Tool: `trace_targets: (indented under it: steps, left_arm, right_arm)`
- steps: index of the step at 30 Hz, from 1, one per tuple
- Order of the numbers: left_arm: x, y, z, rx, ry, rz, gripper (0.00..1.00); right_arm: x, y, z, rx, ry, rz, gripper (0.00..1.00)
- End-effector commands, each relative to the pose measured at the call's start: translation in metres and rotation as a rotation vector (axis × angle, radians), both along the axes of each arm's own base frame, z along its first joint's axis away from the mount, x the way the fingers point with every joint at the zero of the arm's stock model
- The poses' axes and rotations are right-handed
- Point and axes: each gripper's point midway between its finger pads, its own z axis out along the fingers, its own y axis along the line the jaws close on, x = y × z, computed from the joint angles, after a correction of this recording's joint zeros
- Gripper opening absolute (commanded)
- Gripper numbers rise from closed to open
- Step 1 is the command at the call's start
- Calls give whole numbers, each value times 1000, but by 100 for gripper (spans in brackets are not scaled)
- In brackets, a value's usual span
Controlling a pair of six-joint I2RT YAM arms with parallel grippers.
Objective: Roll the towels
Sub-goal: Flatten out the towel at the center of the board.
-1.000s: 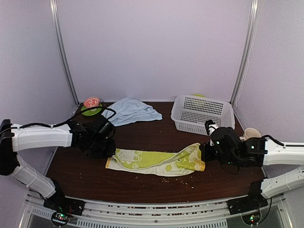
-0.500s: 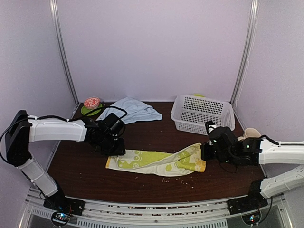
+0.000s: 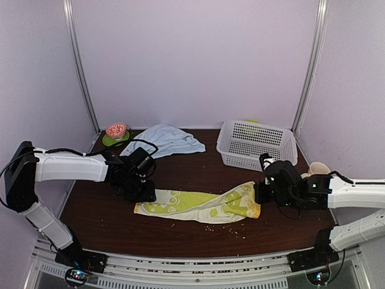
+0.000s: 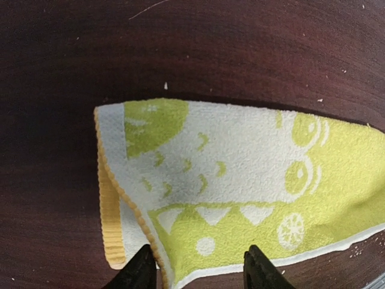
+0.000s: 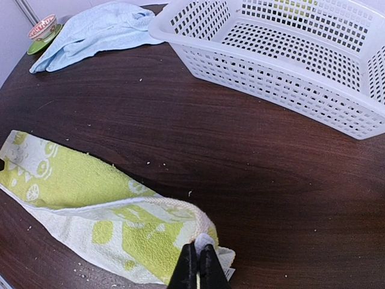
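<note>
The lime-green towel (image 3: 198,205) with white printed figures lies folded lengthwise across the table's middle. My left gripper (image 3: 139,194) is open just above its left end; in the left wrist view the gripper (image 4: 197,256) straddles the near edge of the towel (image 4: 240,180), holding nothing. My right gripper (image 3: 260,194) is shut on the towel's right end, and in the right wrist view that gripper (image 5: 198,250) pinches a bunched corner of the towel (image 5: 90,198). The pale-blue towel (image 3: 165,139) lies crumpled at the back left, also seen in the right wrist view (image 5: 102,30).
A white perforated basket (image 3: 255,144) stands at the back right, close beyond my right gripper (image 5: 289,54). A small bowl on a green saucer (image 3: 116,130) sits at the back left corner. A beige cup (image 3: 317,168) stands by the right edge. Crumbs dot the dark wooden table (image 3: 198,171).
My left gripper has opened and come down over the green towel's left end, shifting slightly to the right above it. The right gripper has kept its hold and barely moved.
</note>
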Motion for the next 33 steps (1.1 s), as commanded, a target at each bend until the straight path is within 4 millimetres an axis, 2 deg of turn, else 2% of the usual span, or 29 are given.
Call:
trace_targets:
  steps: [1, 3, 6, 11, 14, 16, 18, 22, 23, 25, 28, 33]
  left_arm:
    - [-13, 16, 1, 9, 18, 20, 49]
    - [-17, 18, -3, 8, 28, 25, 44]
    - [-19, 19, -6, -4, 28, 35, 29]
    - [-15, 17, 10, -26, -10, 30, 1]
    - [-11, 17, 27, -39, -48, 19, 0]
    - [-10, 15, 51, -86, -95, 7, 0]
    - [-11, 13, 90, -161, -173, -14, 0]
    - [-24, 22, 192, -350, -388, -65, 0]
    - [-30, 26, 213, -391, -438, -84, 0]
    - [-42, 35, 241, -451, -508, -99, 0]
    - [-61, 45, 260, -522, -555, -131, 0]
    - [-94, 59, 271, -658, -570, -157, 0]
  right_arm:
    - [4, 3, 9, 18, -19, 3, 0]
    - [4, 4, 9, 20, -17, 6, 0]
    - [4, 4, 10, 22, -17, 9, 0]
    - [2, 1, 18, 29, -34, 15, 0]
    - [1, -1, 30, 36, -56, 25, 0]
    - [-1, 0, 48, 49, -88, 51, 0]
    - [-5, -1, 72, 52, -130, 93, 0]
    - [-22, 0, 129, 125, -235, 219, 0]
    - [-27, -1, 141, 141, -259, 243, 0]
    - [-35, -5, 158, 160, -293, 281, 0]
    - [-50, -10, 172, 177, -323, 343, 0]
    - [-84, -13, 194, 284, -346, 465, 0]
